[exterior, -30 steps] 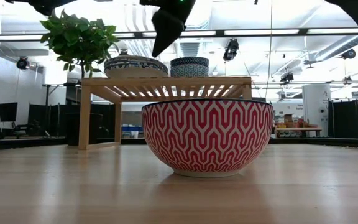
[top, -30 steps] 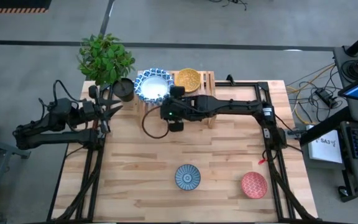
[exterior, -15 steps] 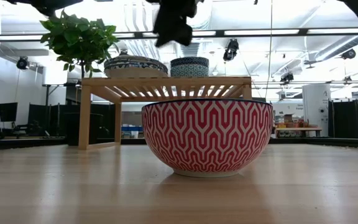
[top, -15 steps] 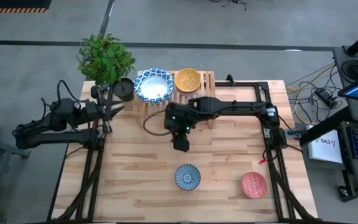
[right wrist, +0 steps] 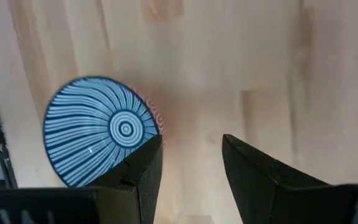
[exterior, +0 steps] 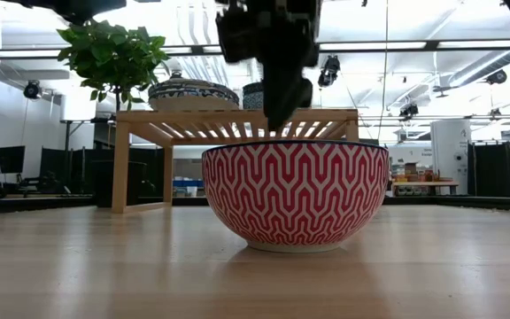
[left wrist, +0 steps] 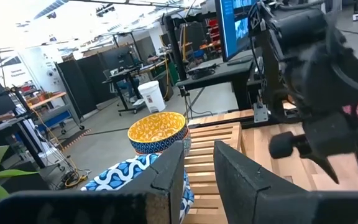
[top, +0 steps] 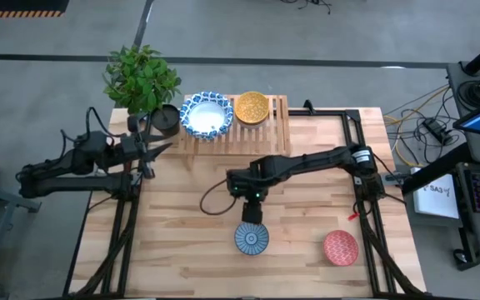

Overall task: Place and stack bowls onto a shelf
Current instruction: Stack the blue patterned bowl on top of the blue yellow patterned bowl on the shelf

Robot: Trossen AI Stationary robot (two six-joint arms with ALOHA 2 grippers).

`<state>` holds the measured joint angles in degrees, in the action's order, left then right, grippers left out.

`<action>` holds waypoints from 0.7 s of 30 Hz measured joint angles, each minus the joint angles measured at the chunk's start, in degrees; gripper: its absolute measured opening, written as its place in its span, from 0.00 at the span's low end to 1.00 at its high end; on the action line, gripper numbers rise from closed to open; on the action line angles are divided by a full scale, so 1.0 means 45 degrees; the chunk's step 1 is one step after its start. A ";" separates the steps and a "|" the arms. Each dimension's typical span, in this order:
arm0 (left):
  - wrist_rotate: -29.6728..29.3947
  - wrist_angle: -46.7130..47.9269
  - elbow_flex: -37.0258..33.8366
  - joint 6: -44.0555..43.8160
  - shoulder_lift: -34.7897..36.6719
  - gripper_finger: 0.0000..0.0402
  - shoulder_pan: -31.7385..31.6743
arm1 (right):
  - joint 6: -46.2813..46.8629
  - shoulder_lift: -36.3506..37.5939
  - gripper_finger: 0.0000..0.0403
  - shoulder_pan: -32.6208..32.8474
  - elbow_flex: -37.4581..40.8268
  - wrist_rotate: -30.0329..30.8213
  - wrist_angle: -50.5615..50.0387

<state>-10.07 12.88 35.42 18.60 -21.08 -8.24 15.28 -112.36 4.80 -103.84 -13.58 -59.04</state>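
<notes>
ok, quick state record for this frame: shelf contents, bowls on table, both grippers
shelf: white blue-rimmed bowl and yellow bowl on top, side by side
table: blue-grey bowl, red bowl
right gripper: open, empty, above the table just beside the blue-grey bowl
left gripper: mostly closed, empty, near the shelf's left end
plant pot: left of the shelf

A red-and-white zigzag bowl [exterior: 295, 195] fills the frame's centre, and two blue-patterned bowls top the pale-wood shelf [top: 278, 108].
</notes>
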 joint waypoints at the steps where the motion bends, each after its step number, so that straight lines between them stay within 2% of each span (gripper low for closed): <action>1: 0.0000 -0.0008 0.0000 0.0012 -0.0059 0.17 -0.0002 | 0.0127 0.0021 0.38 0.0068 0.0257 -0.0086 0.0193; 6: 0.0000 -0.0105 0.0000 0.0192 -0.0359 0.17 -0.0003 | 0.1134 0.0341 0.38 0.0307 0.1025 -0.0420 0.1156; 14: 0.0000 -0.0328 0.0000 0.0197 -0.0640 0.17 0.0001 | 0.2904 0.0322 0.38 0.0924 0.1945 -0.0317 0.1335; 21: 0.0000 -0.0323 0.0000 0.0192 -0.0635 0.17 0.0000 | 0.2813 0.0288 0.36 0.1598 0.2851 0.0238 0.1425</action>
<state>-10.07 11.42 35.42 19.46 -23.94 -8.24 27.94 -111.07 11.99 -91.01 -12.50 -52.63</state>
